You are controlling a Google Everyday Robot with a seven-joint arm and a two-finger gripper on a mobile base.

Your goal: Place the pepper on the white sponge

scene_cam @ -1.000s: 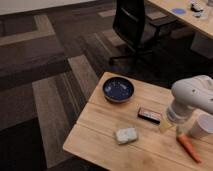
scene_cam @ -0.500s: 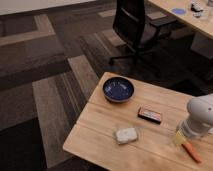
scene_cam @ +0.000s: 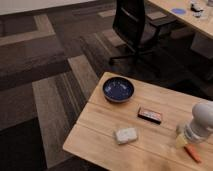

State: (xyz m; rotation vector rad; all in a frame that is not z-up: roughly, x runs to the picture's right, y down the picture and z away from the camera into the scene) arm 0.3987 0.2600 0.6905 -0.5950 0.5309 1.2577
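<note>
The pepper, slim and orange-red, lies on the wooden table near its right front part, at the lower right of the camera view. My gripper hangs under the white arm, low over the table and just up-left of the pepper, close to its near end. The white sponge, a small off-white block, lies on the table to the left of the gripper, well apart from the pepper.
A dark blue bowl stands at the table's back left. A small dark block lies between the bowl and the arm. A black office chair stands behind the table, and another desk is at the top right.
The arm has moved right and down toward the pepper. The sponge, bowl and dark block have not moved on the table.
</note>
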